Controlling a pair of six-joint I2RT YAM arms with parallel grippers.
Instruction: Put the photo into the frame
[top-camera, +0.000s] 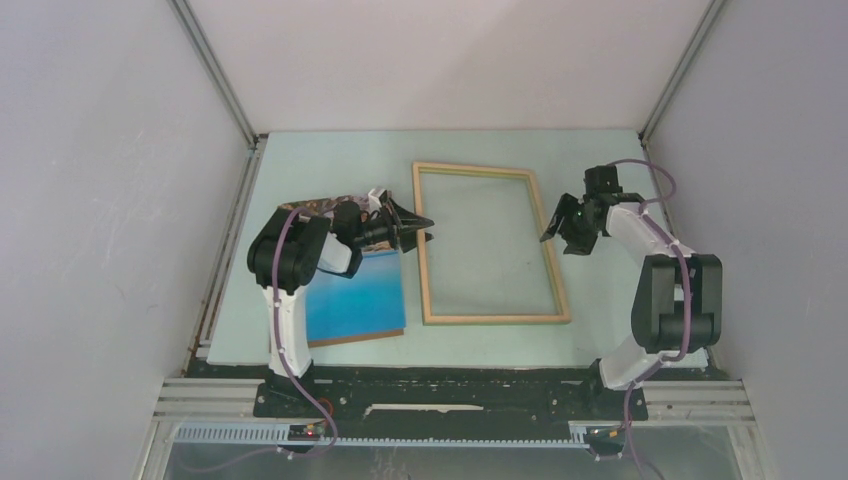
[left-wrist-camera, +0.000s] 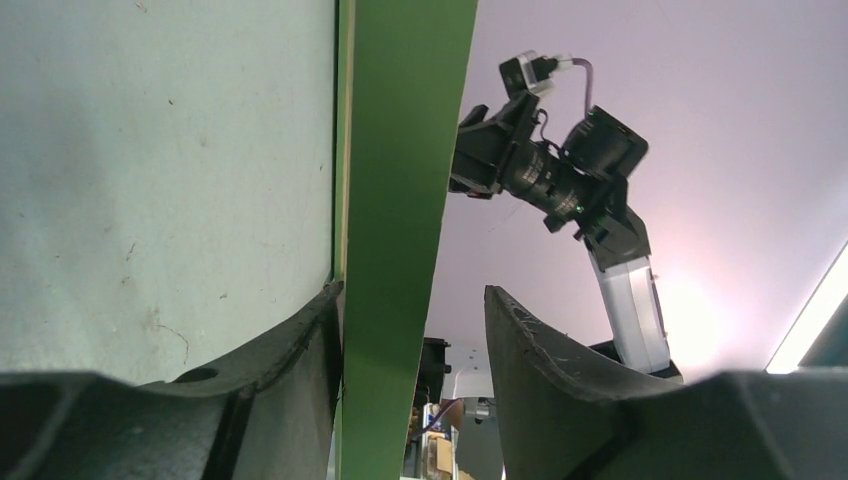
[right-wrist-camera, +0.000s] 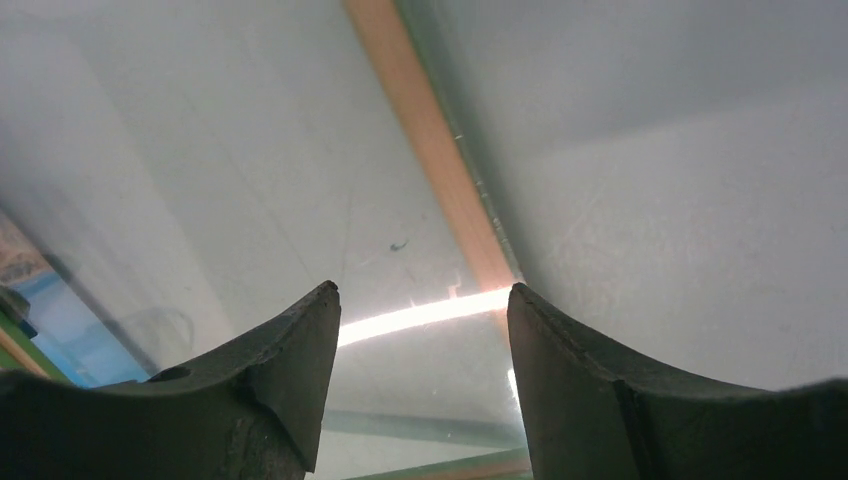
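On the tabletop, the frame sits wood face up. My left end effector straddles its left rail, jaws apart; my right end effector gapes empty by the right rail. The photo lies just left, blue up.

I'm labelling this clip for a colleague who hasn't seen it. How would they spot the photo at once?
On the pale green table, a light wooden frame sits in the middle. Just left of it, partly under the left arm, lies the photo. It is the only solid bright blue sheet; the frame is an open rectangle.
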